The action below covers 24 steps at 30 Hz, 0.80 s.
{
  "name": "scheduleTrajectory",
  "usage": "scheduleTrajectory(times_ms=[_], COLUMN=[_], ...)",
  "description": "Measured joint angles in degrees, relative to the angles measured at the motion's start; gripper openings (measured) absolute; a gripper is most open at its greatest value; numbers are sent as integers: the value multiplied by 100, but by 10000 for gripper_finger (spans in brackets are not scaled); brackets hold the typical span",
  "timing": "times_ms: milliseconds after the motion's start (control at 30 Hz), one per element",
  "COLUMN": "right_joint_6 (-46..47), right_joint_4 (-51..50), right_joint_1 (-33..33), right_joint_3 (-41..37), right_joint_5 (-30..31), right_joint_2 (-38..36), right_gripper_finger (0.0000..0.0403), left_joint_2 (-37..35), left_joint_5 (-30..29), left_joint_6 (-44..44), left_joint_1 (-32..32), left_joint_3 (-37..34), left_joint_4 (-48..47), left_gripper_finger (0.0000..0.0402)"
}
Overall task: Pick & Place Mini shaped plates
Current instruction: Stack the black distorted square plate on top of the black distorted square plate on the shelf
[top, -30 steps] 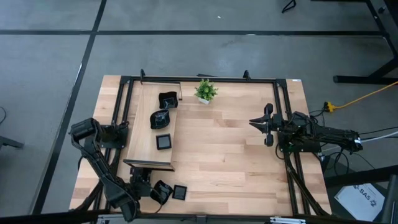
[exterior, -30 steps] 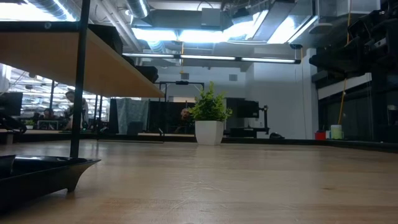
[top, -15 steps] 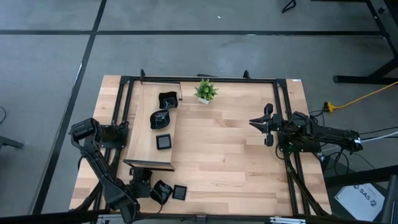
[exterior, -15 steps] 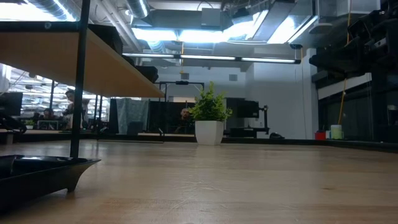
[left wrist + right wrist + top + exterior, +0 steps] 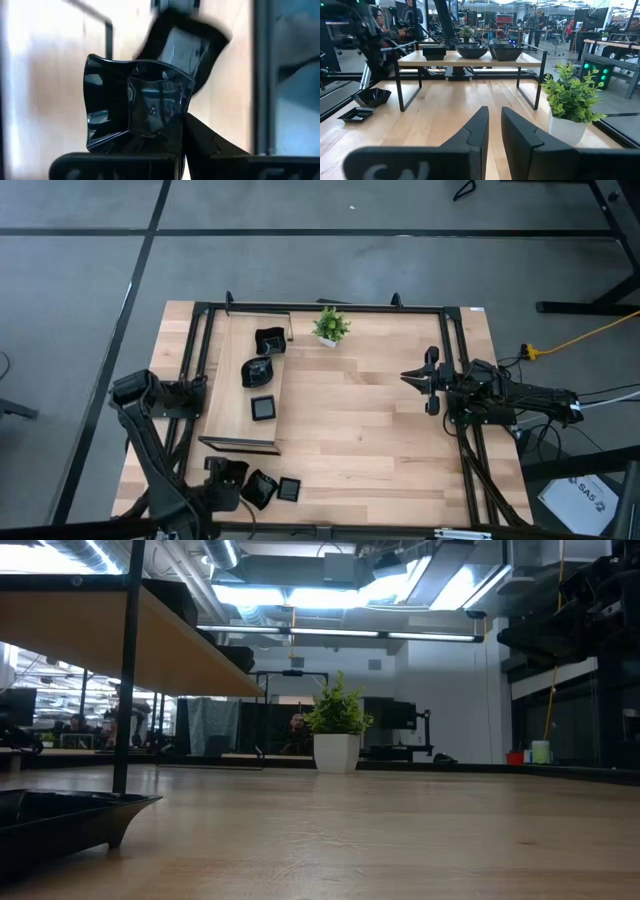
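At the table's near-left corner the left gripper (image 5: 232, 483) has clamped a wavy black plate (image 5: 135, 107), presumably to carry it up onto the shelf (image 5: 232, 405).

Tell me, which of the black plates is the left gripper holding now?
The wavy-rimmed plate near the table's front left corner, in the shut left gripper. The flat square plate beside it lies free; three others rest on the shelf.

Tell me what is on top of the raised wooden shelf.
Three black mini plates sit in a row on the shelf: one square and flat, two deeper. Whatever lies under the shelf is hidden from above.
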Motion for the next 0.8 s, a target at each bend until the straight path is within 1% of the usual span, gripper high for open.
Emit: scheduleTrajectory(times_ms=[67, 233, 433, 533, 633, 667, 767, 800], right_joint_6=[0, 0, 0, 0, 144, 462, 2003, 2159], right_joint_4=[1, 1, 0, 1, 110, 216, 556, 659], right_joint_1=[0, 2, 0, 0, 0, 0, 0, 1], right_joint_3=[0, 0, 0, 0, 0, 0, 0, 0], right_joint_5=[0, 0, 0, 0, -6, -64, -429, -455], right_joint_2=[-1, 0, 1, 1, 1, 1, 1, 0], right_gripper_finger=[53, 53, 53, 53, 53, 53, 53, 53], left_joint_2=[-61, -196, -444, -473, -478, -480, -469, -472], left_joint_5=[-317, -1346, -1979, -2013, -1835, -1720, -1462, -1420], left_joint_6=[219, 986, 1528, 1848, 2331, 2546, 3132, 3289], left_joint_1=[-4, -4, 76, 201, 413, 509, 750, 839], left_joint_3=[220, 551, 561, 561, 498, 440, 360, 334], left_joint_4=[-21, 36, 347, 694, 1294, 1563, 2015, 2192], left_gripper_finger=[4, 3, 3, 3, 2, 2, 2, 2])
